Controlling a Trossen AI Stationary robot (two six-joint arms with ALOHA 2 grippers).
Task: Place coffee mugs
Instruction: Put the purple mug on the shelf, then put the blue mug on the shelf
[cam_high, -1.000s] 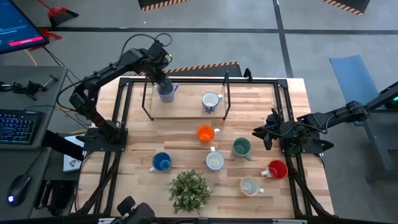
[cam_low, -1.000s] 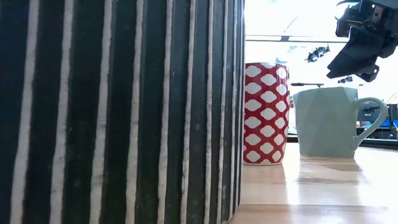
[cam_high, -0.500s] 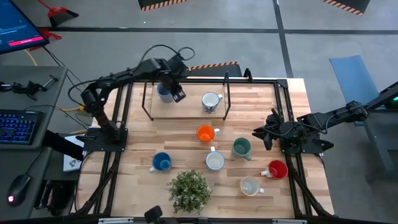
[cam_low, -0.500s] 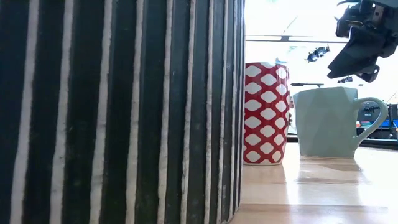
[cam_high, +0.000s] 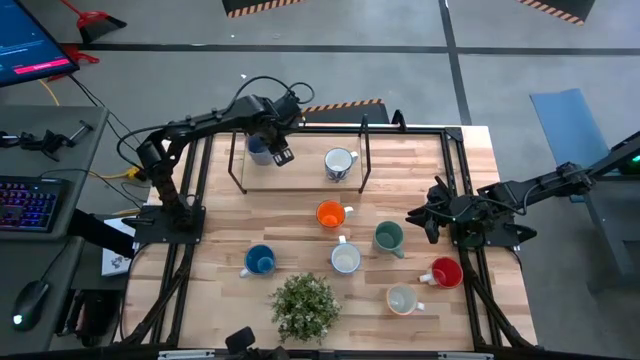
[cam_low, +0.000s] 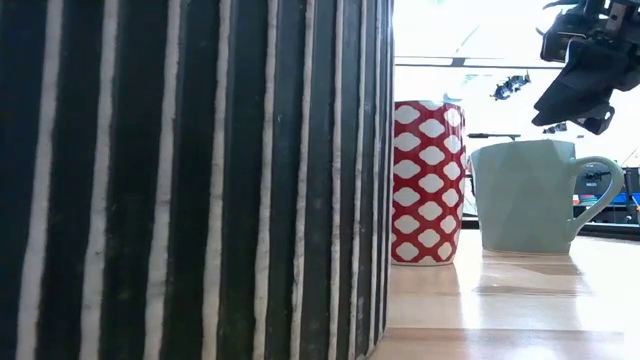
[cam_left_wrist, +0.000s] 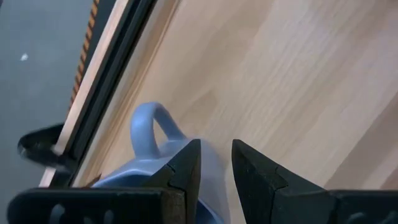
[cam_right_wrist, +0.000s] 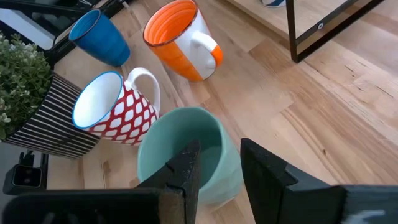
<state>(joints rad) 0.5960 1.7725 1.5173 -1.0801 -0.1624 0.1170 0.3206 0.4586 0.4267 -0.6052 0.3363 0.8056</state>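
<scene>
While two mugs already sit inside the black wire rack (cam_high: 364, 150) at the table's far side, a grey-blue mug (cam_high: 258, 150) and a white patterned mug (cam_high: 339, 163), six remain on the open table: orange (cam_high: 329, 214), green (cam_high: 388, 236), blue (cam_high: 259, 261), white (cam_high: 345, 259), red (cam_high: 444, 272) and cream (cam_high: 401, 299). The left gripper (cam_high: 276, 148) hangs just over the grey-blue mug, fingers slightly parted; whether it grips the rim I cannot tell. The right gripper (cam_high: 428, 218) waits near the green mug, holding nothing.
</scene>
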